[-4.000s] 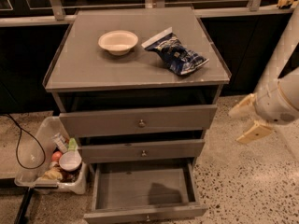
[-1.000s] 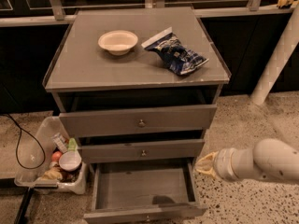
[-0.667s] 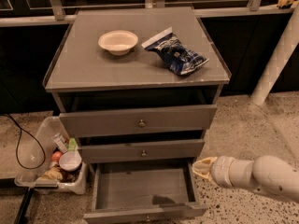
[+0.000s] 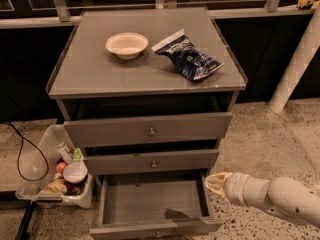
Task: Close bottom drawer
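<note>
The bottom drawer [image 4: 150, 202], a shallow grey wooden box, is pulled out at the foot of the grey cabinet [image 4: 100, 79]. Its flat front faces me and its long axis runs left to right. It is as far out as a moment ago. The gripper [image 4: 216, 182], pale and rounded, has dropped from beside the top drawer [image 4: 150, 129] to just off the bottom drawer's right wall. It is shut and holds nothing.

gripper [image 4: 215, 182] beside bottom drawer [image 4: 150, 202]: pale yellow | arm [image 4: 282, 198]: white, rounded segs
</note>
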You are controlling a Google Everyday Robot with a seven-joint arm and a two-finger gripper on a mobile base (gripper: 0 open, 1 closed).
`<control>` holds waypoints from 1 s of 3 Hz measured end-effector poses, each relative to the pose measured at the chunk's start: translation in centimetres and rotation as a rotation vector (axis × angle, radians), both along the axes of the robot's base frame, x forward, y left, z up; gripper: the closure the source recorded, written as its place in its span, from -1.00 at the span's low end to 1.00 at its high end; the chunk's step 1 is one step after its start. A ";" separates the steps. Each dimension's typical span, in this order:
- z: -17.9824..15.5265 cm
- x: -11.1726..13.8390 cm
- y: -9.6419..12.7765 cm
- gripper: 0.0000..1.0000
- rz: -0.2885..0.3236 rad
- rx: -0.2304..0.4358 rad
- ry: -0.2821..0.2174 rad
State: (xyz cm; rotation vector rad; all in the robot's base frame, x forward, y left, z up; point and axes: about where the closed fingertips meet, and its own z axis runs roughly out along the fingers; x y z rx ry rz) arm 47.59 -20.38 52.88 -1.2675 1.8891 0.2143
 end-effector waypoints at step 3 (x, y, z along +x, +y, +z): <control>-13.4 -3.9 2.3 1.00 0.099 -0.012 0.113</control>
